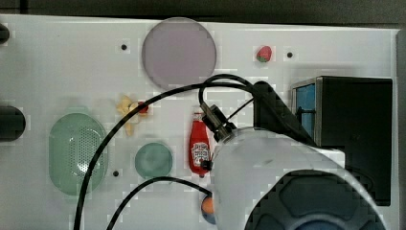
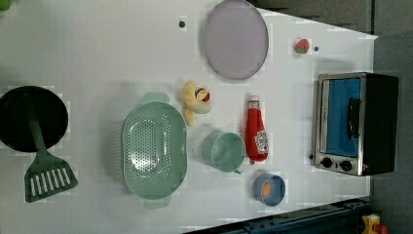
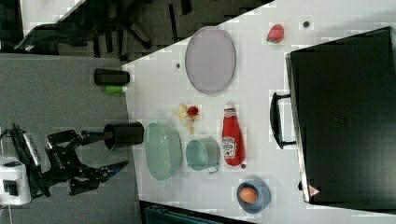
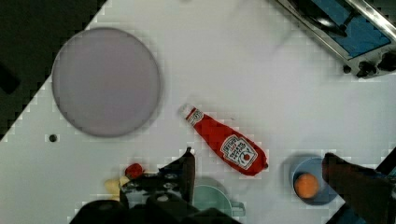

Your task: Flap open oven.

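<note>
The oven (image 2: 358, 122) stands at the left view's right edge of the white table, its blue glass door (image 2: 341, 117) shut and the black bar handle (image 2: 351, 117) across it. The right view shows its black top (image 3: 345, 116) and the handle (image 3: 275, 120). In the wrist view the oven's (image 4: 345, 28) door and knobs sit at a corner, far from my gripper (image 4: 261, 175). The gripper hangs open and holds nothing, with its fingers (image 4: 187, 168) wide apart high above the ketchup bottle (image 4: 224, 144). The right view doesn't show my open gripper.
A purple plate (image 2: 235, 39), a strawberry (image 2: 301, 46), a green cup (image 2: 224, 151), a green colander (image 2: 154, 150), a yellow toy (image 2: 195, 102) and a blue bowl (image 2: 269, 189) holding an orange egg lie on the table. A black holder (image 2: 29, 117) with a green spatula sits opposite the oven.
</note>
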You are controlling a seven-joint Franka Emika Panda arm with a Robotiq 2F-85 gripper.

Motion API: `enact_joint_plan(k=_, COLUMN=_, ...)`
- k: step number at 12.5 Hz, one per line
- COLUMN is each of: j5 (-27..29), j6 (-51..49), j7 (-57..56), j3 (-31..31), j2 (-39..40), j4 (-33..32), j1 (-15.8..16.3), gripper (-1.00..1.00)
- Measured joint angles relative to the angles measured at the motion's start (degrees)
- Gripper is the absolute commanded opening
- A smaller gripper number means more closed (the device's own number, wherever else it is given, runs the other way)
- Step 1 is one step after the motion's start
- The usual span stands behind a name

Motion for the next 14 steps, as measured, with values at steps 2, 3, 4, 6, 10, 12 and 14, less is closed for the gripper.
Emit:
enact_joint_plan(k=2, j5=0.03, j6=-0.77, j7=0.00, j3=0.13, j2=1.30, j4=-0.11, j1=-0.44, gripper=0.15)
enact_joint_plan(k=3, j5=-0.09, j6=-0.65, j7=0.00, j3=0.34, j2=2.15, j4=-0.17, j1=-0.50, gripper=-0.07)
enact_joint_plan(k=4, j5=-0.11, j6=-0.78, j7=0.00, j3=0.49, j2=2.87, j4=-0.39, j1=-0.34, gripper=-0.31)
enact_joint_plan(k=6, j5=0.31, j6=-0.89, j7=0.00, j3=0.86, j2=3.16, j4=-1.90, j1=-0.39, gripper=-0.65)
enact_joint_plan(k=10, j5=0.91, j6=-0.90, j7=-0.85, j3=-1.61, j2=3.44, j4=-4.64, j1=-0.12, gripper=-0.65)
enact_joint_plan(k=12, j5=-1.04, j6=0.64, j7=-3.65, j3=-2.46, j2=3.44, j4=-6.99, j1=-0.37, gripper=-0.65)
enact_joint_plan(k=14, j5=-3.81, j6=6.45, j7=-9.61, j3=-2.76, j2=3.25, j4=-10.69, j1=-0.38, gripper=-0.65)
